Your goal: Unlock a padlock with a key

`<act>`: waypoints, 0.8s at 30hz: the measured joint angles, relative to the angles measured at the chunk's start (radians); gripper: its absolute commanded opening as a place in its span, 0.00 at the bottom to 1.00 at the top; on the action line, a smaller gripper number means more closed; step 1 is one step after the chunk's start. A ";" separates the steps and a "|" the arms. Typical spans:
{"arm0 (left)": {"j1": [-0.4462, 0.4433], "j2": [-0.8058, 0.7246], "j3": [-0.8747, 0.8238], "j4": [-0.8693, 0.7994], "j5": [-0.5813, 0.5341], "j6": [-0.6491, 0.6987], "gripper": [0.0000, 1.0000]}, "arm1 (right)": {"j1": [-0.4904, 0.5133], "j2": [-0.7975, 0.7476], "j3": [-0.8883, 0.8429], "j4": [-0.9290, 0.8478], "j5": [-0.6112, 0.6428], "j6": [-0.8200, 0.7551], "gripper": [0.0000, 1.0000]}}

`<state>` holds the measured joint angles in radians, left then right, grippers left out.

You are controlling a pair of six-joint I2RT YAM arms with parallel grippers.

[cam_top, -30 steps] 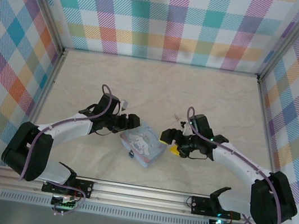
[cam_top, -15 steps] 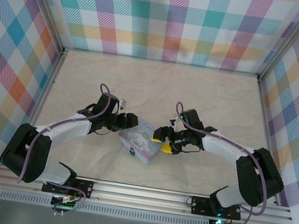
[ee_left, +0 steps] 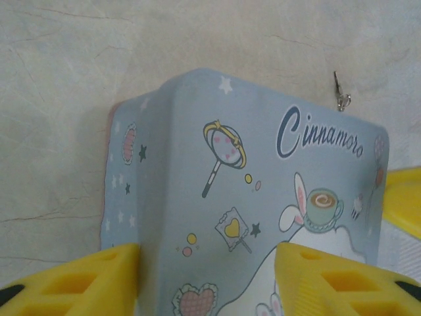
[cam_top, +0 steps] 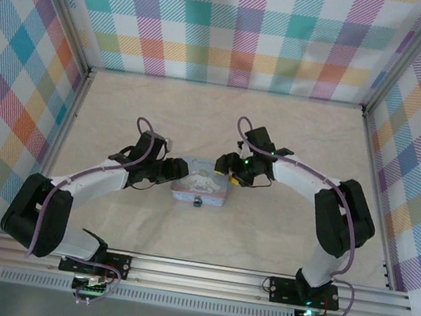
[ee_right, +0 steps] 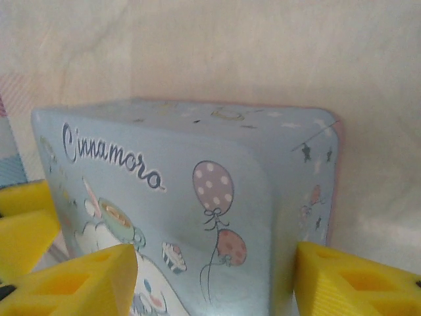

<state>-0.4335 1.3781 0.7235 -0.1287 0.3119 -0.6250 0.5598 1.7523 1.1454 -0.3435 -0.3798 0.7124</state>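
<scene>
Pastel-blue tin box (cam_top: 200, 187) sits with our left gripper (ee_left: 207, 263) and right gripper (ee_right: 217, 273) each spread open astride one end, we judge to steady it, padlock (cam_top: 197, 201) on its near side, key (ee_left: 340, 92) lying on the surface (ee_left: 59, 99) just behind.

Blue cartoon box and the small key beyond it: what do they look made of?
The box looks like thin sheet metal, printed satin pastel blue, with pressed rounded corners, though coated card is possible. The key looks like bare greyish metal, with a bright ring.
</scene>
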 measured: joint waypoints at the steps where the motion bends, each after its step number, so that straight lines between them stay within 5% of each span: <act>1: 0.000 0.010 0.006 0.000 0.000 -0.003 0.52 | -0.002 0.014 0.022 -0.008 0.016 -0.015 0.60; 18: 0.000 0.202 0.195 0.000 -0.045 0.012 0.54 | -0.031 0.085 0.132 -0.043 0.138 -0.094 0.60; 24: 0.000 0.218 0.211 0.007 -0.050 0.010 0.67 | -0.037 0.085 0.132 -0.043 0.137 -0.097 0.63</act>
<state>-0.4332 1.5959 0.9340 -0.1215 0.2619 -0.6147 0.5232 1.8374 1.2774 -0.3866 -0.2428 0.6159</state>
